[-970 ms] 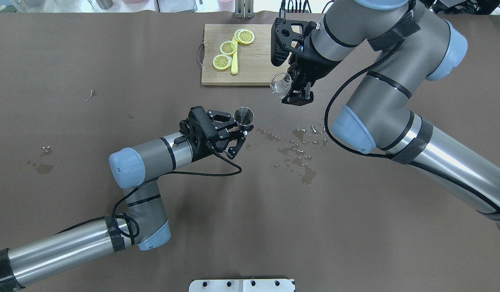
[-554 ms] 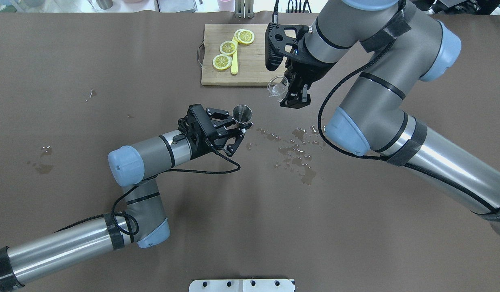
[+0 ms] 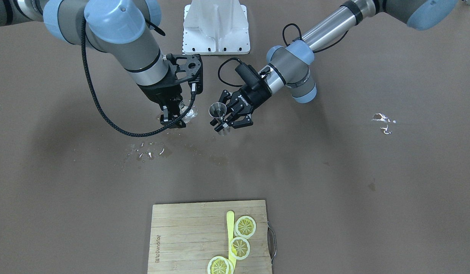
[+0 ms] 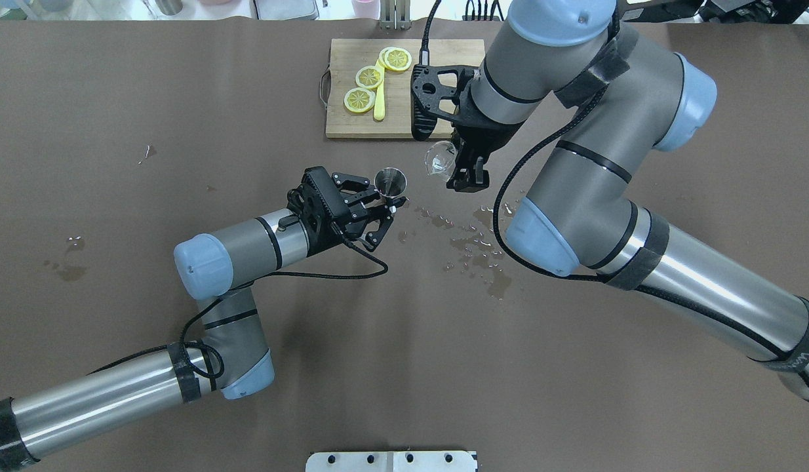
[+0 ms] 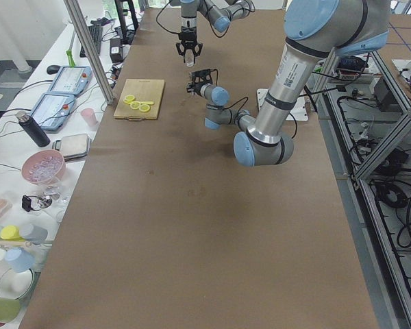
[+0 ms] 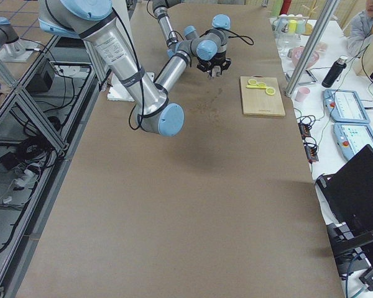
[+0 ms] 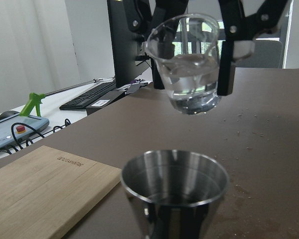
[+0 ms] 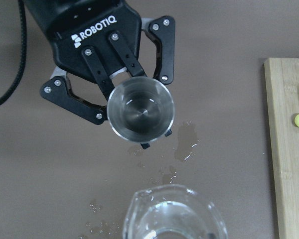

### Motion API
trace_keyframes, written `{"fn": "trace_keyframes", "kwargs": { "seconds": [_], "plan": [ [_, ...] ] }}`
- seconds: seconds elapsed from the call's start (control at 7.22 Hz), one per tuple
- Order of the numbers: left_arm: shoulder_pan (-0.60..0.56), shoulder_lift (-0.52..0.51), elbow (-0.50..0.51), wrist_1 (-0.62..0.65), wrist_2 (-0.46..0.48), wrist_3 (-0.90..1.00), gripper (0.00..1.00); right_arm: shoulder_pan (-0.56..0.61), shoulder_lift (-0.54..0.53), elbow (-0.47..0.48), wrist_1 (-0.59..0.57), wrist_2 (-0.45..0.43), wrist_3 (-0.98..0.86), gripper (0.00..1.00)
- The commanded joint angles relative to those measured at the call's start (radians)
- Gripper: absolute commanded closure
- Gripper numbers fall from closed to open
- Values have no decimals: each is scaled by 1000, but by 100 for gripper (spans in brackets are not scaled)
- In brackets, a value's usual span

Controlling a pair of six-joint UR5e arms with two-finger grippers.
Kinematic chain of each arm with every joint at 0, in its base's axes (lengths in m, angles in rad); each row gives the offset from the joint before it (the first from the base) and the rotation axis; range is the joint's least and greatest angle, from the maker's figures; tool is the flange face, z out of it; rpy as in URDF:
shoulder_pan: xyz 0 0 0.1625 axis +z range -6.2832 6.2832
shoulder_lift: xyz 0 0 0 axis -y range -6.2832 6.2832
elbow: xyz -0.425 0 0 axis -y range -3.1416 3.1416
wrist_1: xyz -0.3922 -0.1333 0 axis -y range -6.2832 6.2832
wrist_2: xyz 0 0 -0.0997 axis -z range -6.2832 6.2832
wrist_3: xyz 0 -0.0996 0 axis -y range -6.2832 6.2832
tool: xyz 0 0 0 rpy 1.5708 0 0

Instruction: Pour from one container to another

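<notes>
Front-facing view: my right gripper (image 3: 178,118) is clamped on the small clear glass (image 3: 189,112), lifted off the brown matte tabletop (image 3: 334,171). Just beside it, apart, my left gripper (image 3: 222,124) pinches the narrow waist of the dull steel jigger (image 3: 218,110), an hourglass of two cones, upright.

Overhead view: the round mouth of the jigger faces up, and the glass hangs near it, toward the wooden cutting board (image 4: 352,124) with its ridged yellow lemon slices (image 4: 369,77). Shiny wet patches (image 4: 478,244) speckle the tabletop beside both grippers. Since a second ago my right arm has swung the glass off the board's edge and closer to the jigger; my left gripper has hardly moved.

Side views: both grippers are small and far off, close together near the board.

Left wrist view: the smooth grey cone of the jigger fills the foreground; the thick-based glass hangs higher and beyond it, not touching, with clear liquid in its lower half.

Right wrist view: the polished inside of the jigger shines; the glass's thin rim shows at the lower edge, apart from it.
</notes>
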Motion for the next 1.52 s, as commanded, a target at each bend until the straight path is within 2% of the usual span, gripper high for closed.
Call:
{"fn": "trace_keyframes", "kwargs": {
  "seconds": [0.0, 0.69, 1.39],
  "plan": [
    [0, 0, 0, 19, 0, 0, 100, -21, 6, 1, -22, -35, -11, 100],
    [1, -3, 0, 19, -1, 0, 100, -20, 43, -7, -53, -40, -11, 100],
    [0, -3, 0, 19, -1, 0, 100, -20, 80, -11, -139, -52, -11, 100]
  ]
}}
